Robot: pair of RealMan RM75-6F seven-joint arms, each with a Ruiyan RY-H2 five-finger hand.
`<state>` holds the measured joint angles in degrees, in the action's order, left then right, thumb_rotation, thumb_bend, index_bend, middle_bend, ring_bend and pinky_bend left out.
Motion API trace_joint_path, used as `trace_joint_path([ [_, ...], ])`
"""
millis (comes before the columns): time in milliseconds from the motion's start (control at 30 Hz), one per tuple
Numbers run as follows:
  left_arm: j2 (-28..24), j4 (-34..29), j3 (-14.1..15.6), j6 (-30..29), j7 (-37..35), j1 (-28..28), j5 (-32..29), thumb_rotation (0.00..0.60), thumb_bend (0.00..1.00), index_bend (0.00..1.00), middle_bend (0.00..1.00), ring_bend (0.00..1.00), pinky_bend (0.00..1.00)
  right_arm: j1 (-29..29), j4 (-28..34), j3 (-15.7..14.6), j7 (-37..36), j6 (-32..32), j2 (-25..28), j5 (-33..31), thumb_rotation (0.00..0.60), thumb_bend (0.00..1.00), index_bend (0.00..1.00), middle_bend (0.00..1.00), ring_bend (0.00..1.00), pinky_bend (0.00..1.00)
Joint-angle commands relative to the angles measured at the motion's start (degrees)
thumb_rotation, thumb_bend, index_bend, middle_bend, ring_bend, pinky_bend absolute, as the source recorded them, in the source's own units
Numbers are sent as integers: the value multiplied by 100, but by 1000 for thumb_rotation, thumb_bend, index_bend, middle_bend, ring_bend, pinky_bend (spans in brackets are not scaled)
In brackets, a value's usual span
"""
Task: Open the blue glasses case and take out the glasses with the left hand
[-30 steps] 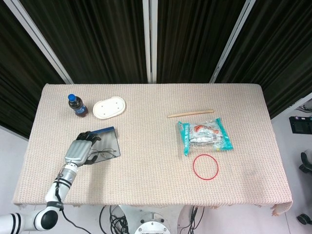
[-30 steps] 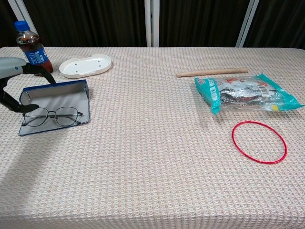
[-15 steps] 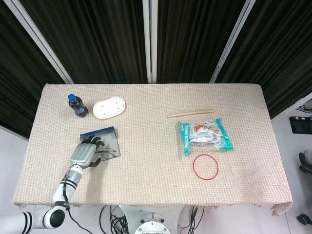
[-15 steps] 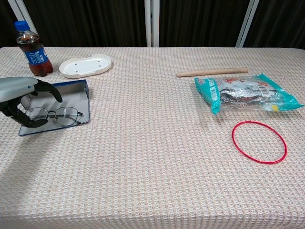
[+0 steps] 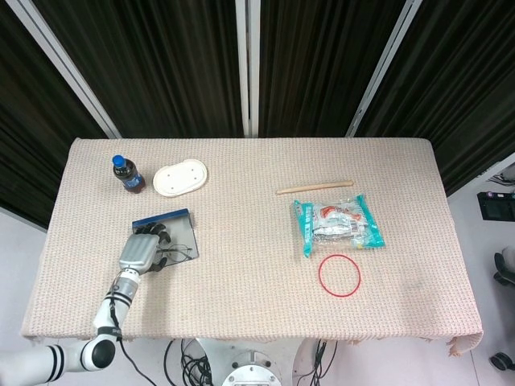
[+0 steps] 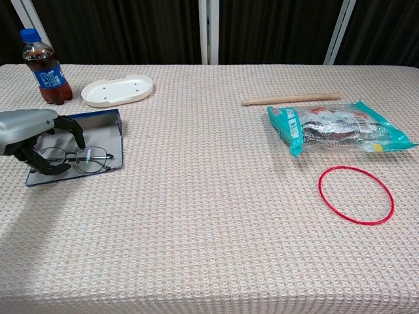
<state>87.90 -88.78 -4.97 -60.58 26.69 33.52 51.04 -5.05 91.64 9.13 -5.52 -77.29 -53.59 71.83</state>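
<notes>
Head view: mounted high, looks steeply down, takes in the whole table (image 5: 241,297) edge to edge plus dark curtains behind and floor at the sides. Far off, things read small.
Chest view: lower, but well above the table top, faces forward and down onto the table (image 6: 209,248). Much closer; near edge cropped, left side cut off.
Overlap: same tabletop. Bottle (image 5: 127,174) (image 6: 43,67) far-left and red ring (image 5: 339,275) (image 6: 356,195) on the right show in both.
</notes>
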Motion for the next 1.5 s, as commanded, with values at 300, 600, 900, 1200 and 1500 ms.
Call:
trace_joint_path([
  [300,67,123,11,2,12,-30,6,600,357,429,146,28,166,-13,-19,-5,15,21,-33,-4,600,317,0,0,0,0],
  [600,165,281,27,-74,-86,-107,167,600,379,558,172,46,172,-8,-8,-17,43,13,-36,8,600,317,0,0,0,0],
  [900,232,418,-16,-42,-172,-140,217,600,401,626,193,46,172,7,2,-21,47,-1,-27,4,600,317,0,0,0,0],
  [1200,237,368,-79,-127,-263,-192,333,600,453,697,240,64,188,-6,3,-27,69,19,-39,8,600,317,0,0,0,0],
  [1500,206,253,-112,-256,-309,-252,486,600,457,741,270,82,197,-1,18,-22,68,3,-26,12,600,317,0,0,0,0],
])
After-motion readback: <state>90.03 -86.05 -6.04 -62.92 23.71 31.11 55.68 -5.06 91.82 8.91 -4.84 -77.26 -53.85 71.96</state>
